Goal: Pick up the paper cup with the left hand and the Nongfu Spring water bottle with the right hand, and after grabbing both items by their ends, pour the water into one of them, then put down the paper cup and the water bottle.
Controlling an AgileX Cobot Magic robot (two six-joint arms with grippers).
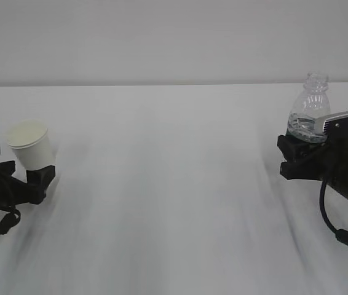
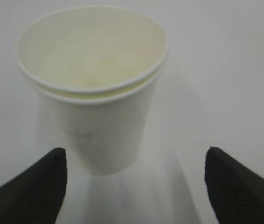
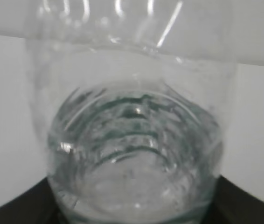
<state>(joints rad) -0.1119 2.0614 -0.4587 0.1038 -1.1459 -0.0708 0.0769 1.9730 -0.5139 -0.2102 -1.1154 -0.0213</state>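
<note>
Left wrist view: the left hand [image 2: 134, 186] has its fingers spread wide, the paper cup [image 2: 94, 88] standing free between them on the table [image 1: 174, 184]. Far right, the right hand [image 1: 300, 161] clamps the Nongfu Spring water bottle [image 1: 310, 110] low, upright.

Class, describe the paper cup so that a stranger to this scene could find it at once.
On the white table, look to the far left edge, at the left gripper. Between its open fingers stands the paper cup: short, opaque white with a cream inside, unlike the clear bottle far right.

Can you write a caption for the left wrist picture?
White paper cup standing free between the left hand's wide-open jaws.
</note>
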